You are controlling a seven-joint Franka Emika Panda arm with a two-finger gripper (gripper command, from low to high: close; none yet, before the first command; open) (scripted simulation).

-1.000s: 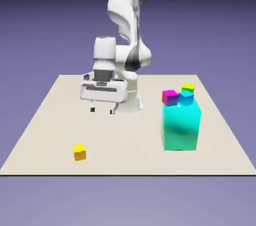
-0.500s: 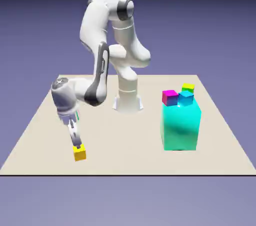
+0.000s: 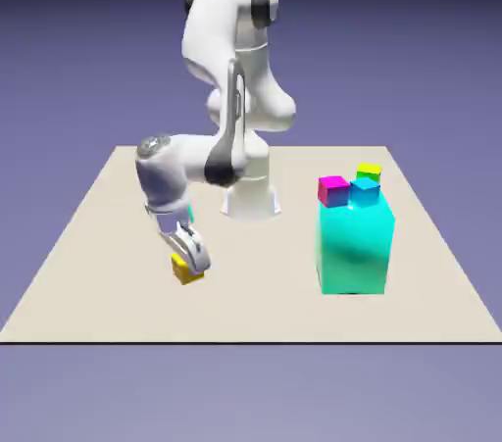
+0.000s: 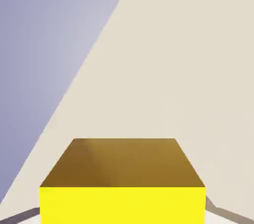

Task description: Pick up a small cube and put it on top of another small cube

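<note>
The small yellow cube (image 3: 185, 270) sits between the fingers of my gripper (image 3: 188, 265), which is shut on it. The hand is tilted and holds the cube just above the table, toward the exterior view's left. In the hand view the yellow cube (image 4: 122, 188) fills the bottom middle, large, with only grey slivers of the fingertips (image 4: 224, 215) showing beside it. Three other small cubes rest on top of the big cyan block (image 3: 355, 246): a magenta cube (image 3: 333, 191), a blue cube (image 3: 365, 192) and a yellow-green cube (image 3: 369, 172).
The beige table (image 3: 98, 264) ends at a front edge near the bottom of the exterior view. The robot's white base (image 3: 251, 197) stands at the far middle. The big cyan block rises tall on the exterior view's right.
The arm swung down to the yellow cube on the table, the gripper shut on it, and the cube has now moved up and toward the exterior view's right with the hand.
</note>
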